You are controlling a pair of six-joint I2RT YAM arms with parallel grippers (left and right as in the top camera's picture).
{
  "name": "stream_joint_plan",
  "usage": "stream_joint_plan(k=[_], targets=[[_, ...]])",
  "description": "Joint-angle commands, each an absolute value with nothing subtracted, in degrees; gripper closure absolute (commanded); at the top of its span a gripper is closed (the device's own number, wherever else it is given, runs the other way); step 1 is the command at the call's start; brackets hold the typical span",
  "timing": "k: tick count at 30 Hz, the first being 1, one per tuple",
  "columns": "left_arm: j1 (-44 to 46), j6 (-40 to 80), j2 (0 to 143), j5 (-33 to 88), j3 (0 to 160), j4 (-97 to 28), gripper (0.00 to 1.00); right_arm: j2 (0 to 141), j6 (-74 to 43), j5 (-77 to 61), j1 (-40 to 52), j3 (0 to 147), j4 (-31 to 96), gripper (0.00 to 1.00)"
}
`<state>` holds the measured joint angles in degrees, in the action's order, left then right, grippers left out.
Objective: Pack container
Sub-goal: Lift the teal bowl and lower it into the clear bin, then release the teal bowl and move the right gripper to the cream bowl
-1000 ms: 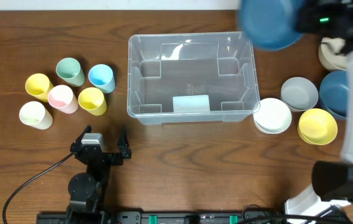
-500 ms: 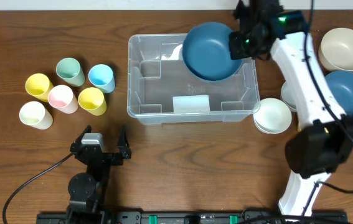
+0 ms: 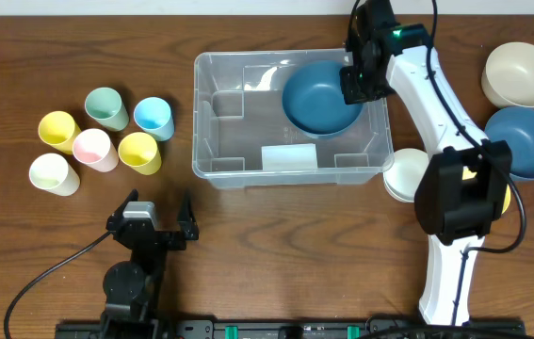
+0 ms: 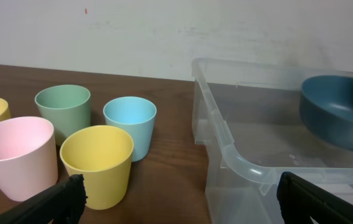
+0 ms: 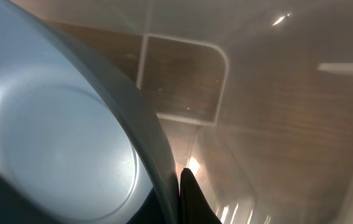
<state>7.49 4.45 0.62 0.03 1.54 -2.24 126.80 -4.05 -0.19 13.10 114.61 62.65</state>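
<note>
blue-grey bowl (image 5: 51,130) fills left half, hollow side up, rim arcing from top-left to bottom-centre | dark fingertip (image 5: 192,198) against rim's outer side at bottom edge | clear container (image 5: 288,130) beyond, moulded ledge (image 5: 182,74) upper-centre, brown wood showing through

clear bin, upright at mid-desk

the container (image 3: 198,122) is a large rectangular bin of clear plastic with rounded corners and a rimmed edge. it stands upright and open-topped on the desk (image 3: 276,245), its long side running left to right. moulded ledges step in at its inner corners, and a pale label (image 3: 289,156) shows at the near wall. a dark blue bowl (image 3: 318,99) is inside its far right part.
</note>
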Motion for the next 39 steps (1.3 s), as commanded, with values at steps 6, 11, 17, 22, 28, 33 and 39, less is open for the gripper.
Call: stream_joint_plan(k=[6,11,17,22,28,33,39], targets=[[7.2,4.3,0.2,-0.6,0.3,-4.1,0.02,129.1,-3.8,1.8,13.1,114.5,60.8,0.98],[7.2,4.3,0.2,-0.6,0.3,-4.1,0.02,130.2,-3.8,1.7,13.1,114.5,59.9,0.73],[7.2,4.3,0.2,-0.6,0.3,-4.1,0.02,130.4,-3.7,1.8,13.1,114.5,58.7,0.69],[7.2,4.3,0.2,-0.6,0.3,-4.1,0.02,129.8,-3.7,1.6,13.2,115.4,57.6,0.69],[7.2,4.3,0.2,-0.6,0.3,-4.1,0.02,125.1,-3.7,-1.6,13.3,119.9,60.6,0.68],[7.2,4.3,0.2,-0.6,0.3,-4.1,0.02,118.0,-6.0,0.2,12.6,121.9,63.4,0.67],[7.2,4.3,0.2,-0.6,0.3,-4.1,0.02,112.1,-11.0,11.2,7.6,121.9,63.9,0.59]])
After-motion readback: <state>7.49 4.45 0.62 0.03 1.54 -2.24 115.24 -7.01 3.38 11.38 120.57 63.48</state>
